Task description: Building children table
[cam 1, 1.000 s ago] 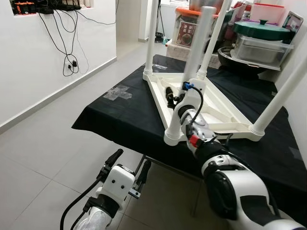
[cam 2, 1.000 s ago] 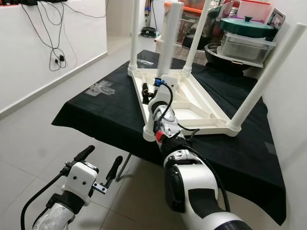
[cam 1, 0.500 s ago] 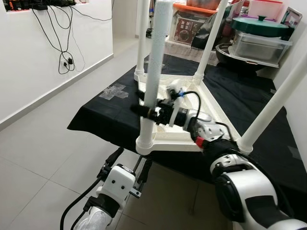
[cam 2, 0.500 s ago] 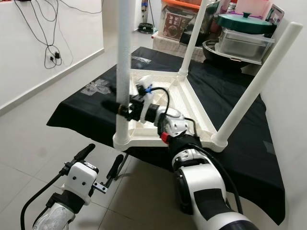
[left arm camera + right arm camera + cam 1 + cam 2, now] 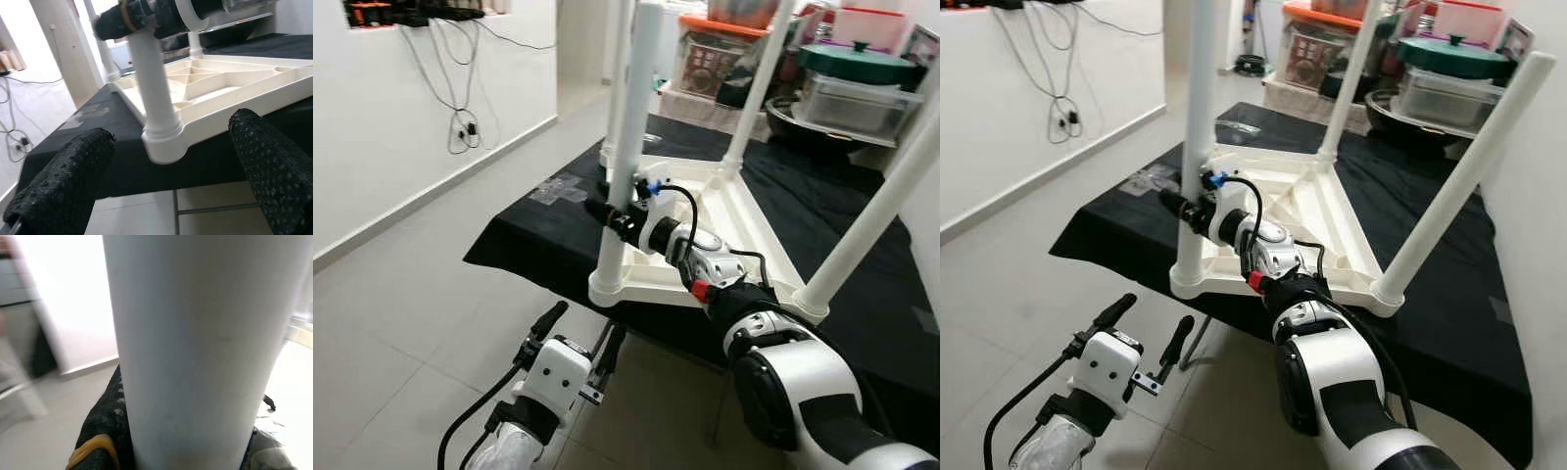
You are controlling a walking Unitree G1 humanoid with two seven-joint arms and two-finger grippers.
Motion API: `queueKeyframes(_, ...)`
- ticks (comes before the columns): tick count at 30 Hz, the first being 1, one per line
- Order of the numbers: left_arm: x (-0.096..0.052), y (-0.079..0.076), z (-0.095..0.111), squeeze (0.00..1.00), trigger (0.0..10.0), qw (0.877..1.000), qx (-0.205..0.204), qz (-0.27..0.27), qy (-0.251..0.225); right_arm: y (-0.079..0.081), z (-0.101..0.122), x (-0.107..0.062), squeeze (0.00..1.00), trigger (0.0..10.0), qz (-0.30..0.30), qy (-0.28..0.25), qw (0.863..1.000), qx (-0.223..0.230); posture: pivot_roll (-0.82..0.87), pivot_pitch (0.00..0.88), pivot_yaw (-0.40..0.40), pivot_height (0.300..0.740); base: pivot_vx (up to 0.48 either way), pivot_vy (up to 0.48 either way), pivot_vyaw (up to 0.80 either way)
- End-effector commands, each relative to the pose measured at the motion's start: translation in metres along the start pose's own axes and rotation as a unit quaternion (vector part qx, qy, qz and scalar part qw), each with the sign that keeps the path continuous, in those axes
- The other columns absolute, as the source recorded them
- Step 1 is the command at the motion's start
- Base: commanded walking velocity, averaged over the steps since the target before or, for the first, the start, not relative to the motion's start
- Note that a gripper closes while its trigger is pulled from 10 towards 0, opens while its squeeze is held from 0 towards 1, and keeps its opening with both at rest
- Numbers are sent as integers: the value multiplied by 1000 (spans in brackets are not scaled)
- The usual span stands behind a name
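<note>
The cream children's table [image 5: 744,211] lies upside down on a black-covered table [image 5: 533,240], its white legs pointing up. My right gripper [image 5: 610,211] is shut on the near-left leg [image 5: 633,117], a little above the corner socket [image 5: 607,286]. In the right wrist view that leg [image 5: 195,347] stands close, with a black finger [image 5: 105,431] against it. My left gripper [image 5: 576,335] hangs open below the table's front edge, holding nothing. Its fingers [image 5: 63,186] frame the same corner from below.
Storage boxes and a lidded pot [image 5: 857,83] crowd the back right. A white wall with hanging cables [image 5: 460,122] runs along the left. Grey tiled floor [image 5: 391,323] spreads at the left and front. A tape patch [image 5: 558,188] sits on the cloth.
A second ago a leg already stood in the near corner socket, with my right gripper at it. Now the leg still stands in that socket with the gripper around it. The view has shifted a little.
</note>
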State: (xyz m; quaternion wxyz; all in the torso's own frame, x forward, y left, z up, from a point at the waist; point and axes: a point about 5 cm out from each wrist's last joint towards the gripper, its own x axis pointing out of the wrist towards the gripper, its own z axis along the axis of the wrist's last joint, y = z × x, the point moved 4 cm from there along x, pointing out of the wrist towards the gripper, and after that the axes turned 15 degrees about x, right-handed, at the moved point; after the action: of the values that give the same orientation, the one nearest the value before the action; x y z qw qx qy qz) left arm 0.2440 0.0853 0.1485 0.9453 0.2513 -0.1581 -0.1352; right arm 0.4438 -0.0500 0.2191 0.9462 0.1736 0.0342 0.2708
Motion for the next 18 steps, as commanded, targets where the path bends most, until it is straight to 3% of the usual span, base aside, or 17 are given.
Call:
queueKeyframes(1, 0, -3, 0, 0, 10000, 1000, 5, -6, -1, -45, 16, -12, 0, 0, -179, -49, 983, 0, 74, 20, -133, 740, 0, 0, 0)
queueKeyframes(3, 0, -3, 0, 0, 10000, 1000, 5, -6, -1, -78, 22, -32, 0, 0, -335, -80, 939, -6, 75, 22, -133, 740, 0, 0, 0)
queueKeyframes(5, 0, -3, 0, 0, 10000, 1000, 5, -6, -1, -78, 22, -32, 0, 0, -335, -80, 939, -6, 75, 22, -133, 740, 0, 0, 0)
queueKeyframes(6, 1, -3, 0, 0, 10000, 1000, 6, -6, -1, -88, 23, -42, 0, 0, -389, -94, 917, 8, 75, 22, -133, 740, 0, 0, 0)
queueKeyframes(7, 0, -3, 0, 0, 10000, 1000, 6, -7, -1, -89, 21, -44, 0, 0, -412, -103, 905, 22, 76, 18, -131, 740, 0, 0, 0)
queueKeyframes(10, 1, -3, 0, 0, 10000, 1000, 7, -7, -1, -85, 19, -44, 0, 0, -426, -109, 897, 38, 76, 17, -132, 740, 0, 0, 0)
queueKeyframes(11, 1, -4, 0, 0, 10000, 1000, 7, -8, -1, -81, 18, -41, 0, 10000, -418, -109, 901, 45, 76, 18, -133, 740, 0, 0, 0)
queueKeyframes(12, 1, -4, 0, 0, 10000, 1000, 7, -8, -1, -81, 18, -41, 0, 10000, -418, -109, 901, 45, 76, 18, -133, 740, 0, 0, 0)
queueKeyframes(14, 0, -4, -1, 0, 10000, 1000, 7, -9, 0, -64, 15, -28, 0, 10000, -357, -112, 925, 65, 74, 14, -131, 740, 0, 0, 0)
queueKeyframes(17, 0, -5, -1, 0, 10000, 1000, 7, -10, 0, -58, 14, -24, 0, 10000, -332, -114, 934, 72, 75, 12, -132, 740, 0, 0, 0)
queueKeyframes(18, 0, -5, -1, 0, 10000, 1000, 7, -10, 1, -55, 13, -22, 1000, 10000, -317, -118, 939, 67, 79, 15, -135, 740, 0, 0, 0)
